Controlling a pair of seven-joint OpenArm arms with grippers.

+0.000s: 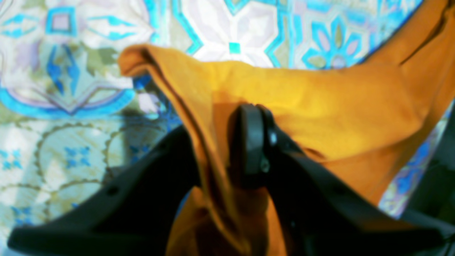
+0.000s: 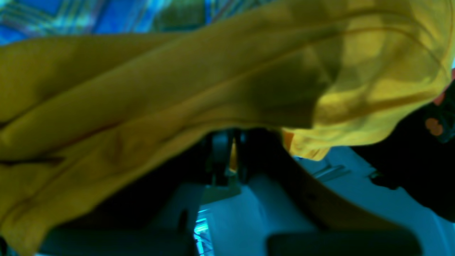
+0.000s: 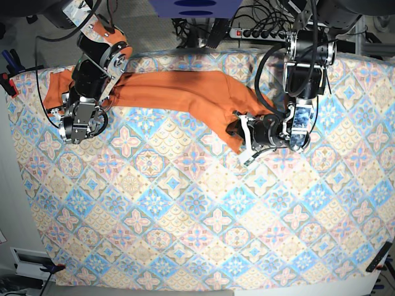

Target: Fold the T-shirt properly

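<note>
The orange T-shirt (image 3: 179, 92) lies stretched in a long band across the far part of the table. My left gripper (image 3: 242, 132) is at its right end, where the cloth bunches. In the left wrist view a fold of the T-shirt (image 1: 320, 106) runs down between the black fingers (image 1: 250, 142), and the left gripper (image 1: 217, 128) is part open around it. My right gripper (image 3: 69, 114) is at the shirt's left end. In the right wrist view the T-shirt (image 2: 160, 89) drapes over the fingers, and the right gripper (image 2: 231, 145) is shut on a sliver of it.
A blue, pink and cream tile-patterned cloth (image 3: 197, 209) covers the whole table. Cables and a power strip (image 3: 259, 31) lie behind the far edge. Both arms reach in from the back corners.
</note>
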